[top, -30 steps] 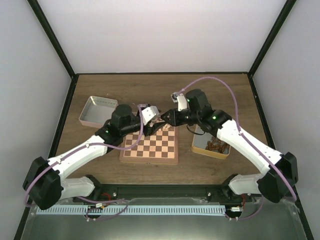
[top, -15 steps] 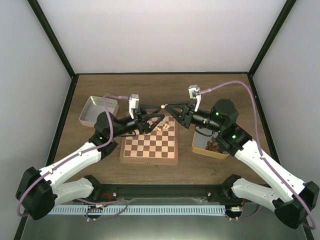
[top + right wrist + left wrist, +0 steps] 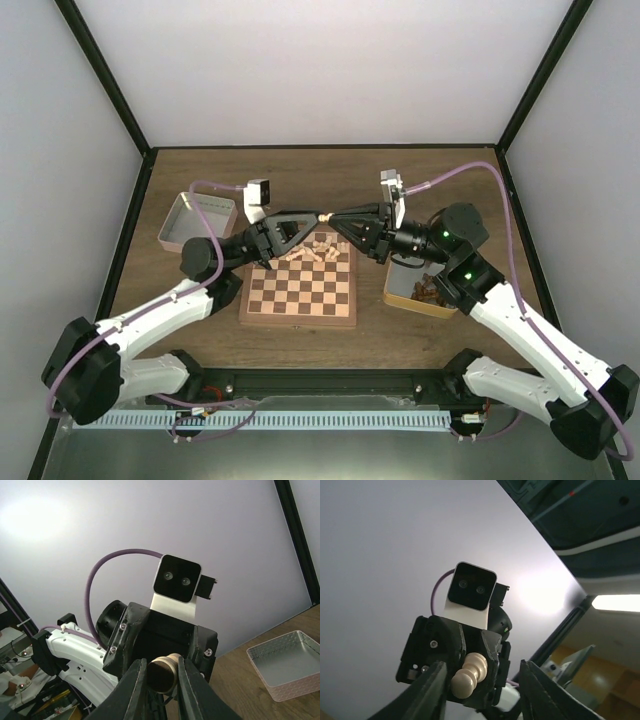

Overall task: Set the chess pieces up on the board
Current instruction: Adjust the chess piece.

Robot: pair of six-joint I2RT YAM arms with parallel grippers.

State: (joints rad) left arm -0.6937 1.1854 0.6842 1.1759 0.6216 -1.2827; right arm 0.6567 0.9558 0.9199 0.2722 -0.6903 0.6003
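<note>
aloft near the board (image 3: pixel 300 318) edge, right hand (image 3: pixel 334 219) grips a chess piece (image 3: pixel 467 676), left hand (image 3: pixel 315 219) open.

The board (image 3: pixel 297 292) lies mid-table (image 3: pixel 440 180), toward the near edge. Loose chess pieces (image 3: pixel 310 253) lie along the board's far edge. 1 tray (image 3: pixel 190 226) sits toward the far-left corner; another tray (image 3: pixel 408 303) sits just beside the board's right edge. Above the far edge, the left gripper (image 3: pixel 314 220) and right gripper (image 3: pixel 337 220) meet tip to tip, 1 piece (image 3: pixel 325 216) between them.
</note>
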